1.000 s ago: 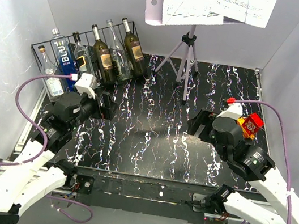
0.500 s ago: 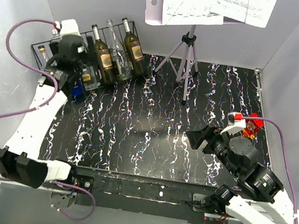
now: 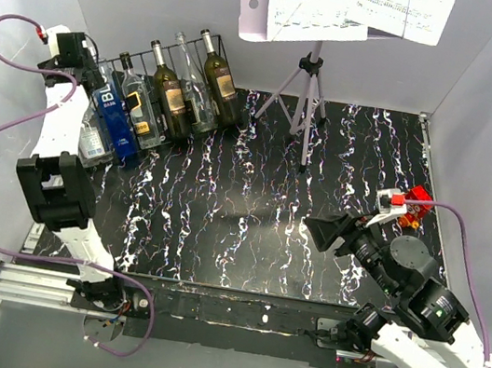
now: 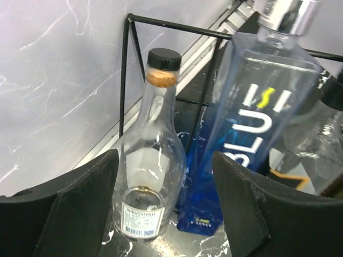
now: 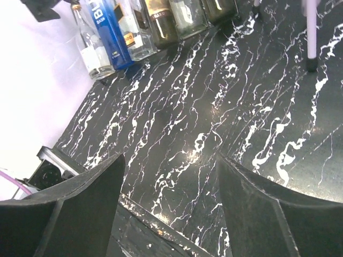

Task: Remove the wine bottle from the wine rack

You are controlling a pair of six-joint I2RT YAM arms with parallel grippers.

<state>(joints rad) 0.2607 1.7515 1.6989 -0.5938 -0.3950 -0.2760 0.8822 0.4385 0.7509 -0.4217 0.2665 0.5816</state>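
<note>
Wine rack (image 3: 139,59) upper left, bottles (image 3: 171,96) leaning in a row. Left gripper (image 3: 83,58) at its far-left end. Right gripper (image 3: 328,231) lower right over marbled table (image 3: 250,213). Music stand (image 3: 305,100) top centre.

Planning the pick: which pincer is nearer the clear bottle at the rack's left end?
Left. The left pincer frames the clear bottle closely; the right pincer hangs far across the table.
</note>
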